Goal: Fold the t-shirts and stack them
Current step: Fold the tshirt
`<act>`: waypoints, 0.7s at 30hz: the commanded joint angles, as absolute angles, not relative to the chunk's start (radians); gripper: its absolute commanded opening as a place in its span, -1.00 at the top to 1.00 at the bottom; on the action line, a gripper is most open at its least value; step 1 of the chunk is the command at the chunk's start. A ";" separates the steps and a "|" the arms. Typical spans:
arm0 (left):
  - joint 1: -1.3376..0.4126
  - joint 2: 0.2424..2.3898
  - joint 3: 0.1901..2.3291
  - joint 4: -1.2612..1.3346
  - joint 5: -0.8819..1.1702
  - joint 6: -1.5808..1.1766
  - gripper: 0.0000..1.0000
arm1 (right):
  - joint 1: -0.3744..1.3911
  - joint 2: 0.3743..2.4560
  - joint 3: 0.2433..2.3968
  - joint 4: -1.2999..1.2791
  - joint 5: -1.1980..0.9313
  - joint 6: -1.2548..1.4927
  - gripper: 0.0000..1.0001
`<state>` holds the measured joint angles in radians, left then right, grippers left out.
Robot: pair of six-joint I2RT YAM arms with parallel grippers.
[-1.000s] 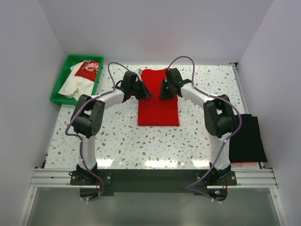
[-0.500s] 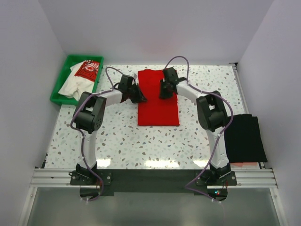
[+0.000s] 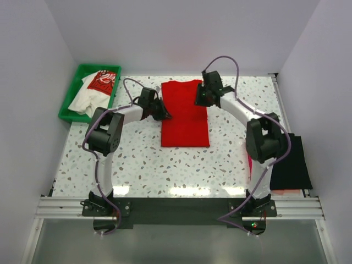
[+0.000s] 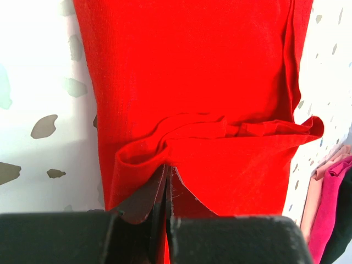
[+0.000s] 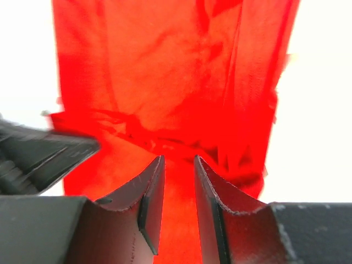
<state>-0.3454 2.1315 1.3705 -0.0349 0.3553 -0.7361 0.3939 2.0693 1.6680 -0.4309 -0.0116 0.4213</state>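
Observation:
The plain red t-shirt (image 3: 185, 118) lies folded into a long strip in the middle of the table. My left gripper (image 3: 163, 114) is at its left edge, shut on a pinched fold of the red cloth (image 4: 166, 168); a wrinkled ridge runs across the shirt (image 4: 220, 82) just beyond the fingers. My right gripper (image 3: 202, 99) is over the shirt's far right part, jaws a little apart with only red cloth (image 5: 179, 159) showing between them. The white t-shirt with the red print (image 3: 93, 91) lies in the green tray. A folded black t-shirt (image 3: 294, 162) lies at the right, with magenta cloth (image 4: 330, 209) beside it.
The green plastic tray (image 3: 70, 102) stands at the far left corner. White walls close in the table on the left, back and right. The right arm's elbow (image 3: 267, 137) hangs over part of the black shirt.
My right gripper has let go of the red cloth, opened, and moved right and back; its elbow swung right. My left gripper lowered at the shirt's left edge and stays shut there.

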 commanded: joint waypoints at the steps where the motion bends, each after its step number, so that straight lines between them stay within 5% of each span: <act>1: -0.330 2.102 1.396 -0.023 0.360 -0.710 0.90 | 0.394 1.881 1.556 -0.352 0.025 0.428 0.36; 9: -0.324 2.095 1.405 -0.023 0.364 -0.713 0.89 | 0.405 1.796 1.378 -0.285 0.002 0.439 0.47; 21: -0.310 2.108 1.420 -0.034 0.364 -0.709 0.89 | 0.397 2.045 1.540 -0.380 0.057 0.391 0.53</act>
<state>-0.3283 2.1315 1.3842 -0.0391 0.3637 -0.7361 0.4007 2.0155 1.4754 -0.3546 0.0090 0.4072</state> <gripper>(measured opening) 0.051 0.241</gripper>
